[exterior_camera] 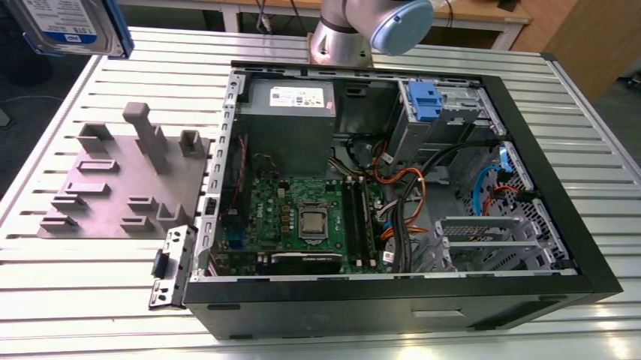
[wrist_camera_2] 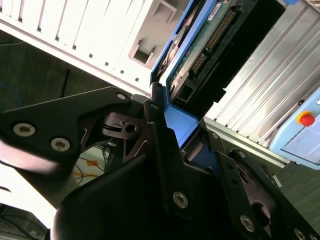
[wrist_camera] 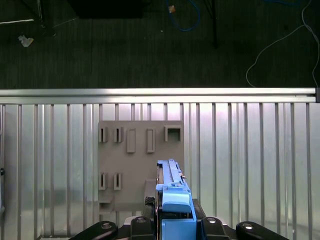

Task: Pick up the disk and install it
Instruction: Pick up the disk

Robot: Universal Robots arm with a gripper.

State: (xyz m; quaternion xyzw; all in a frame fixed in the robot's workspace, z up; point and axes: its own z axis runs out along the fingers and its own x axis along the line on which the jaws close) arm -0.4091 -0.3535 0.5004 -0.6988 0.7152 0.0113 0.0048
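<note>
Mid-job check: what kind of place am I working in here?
Probably a robotics lab bench set up for PC assembly: an open computer case lies on a slatted metal table beside a grey fixture plate, and the pincer holds the disk.

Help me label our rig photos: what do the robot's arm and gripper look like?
The silver tubular metal arm carries a rounded pale blue-grey joint cap. The black metal gripper is built of angular linked plates fastened with silver screws.
</note>
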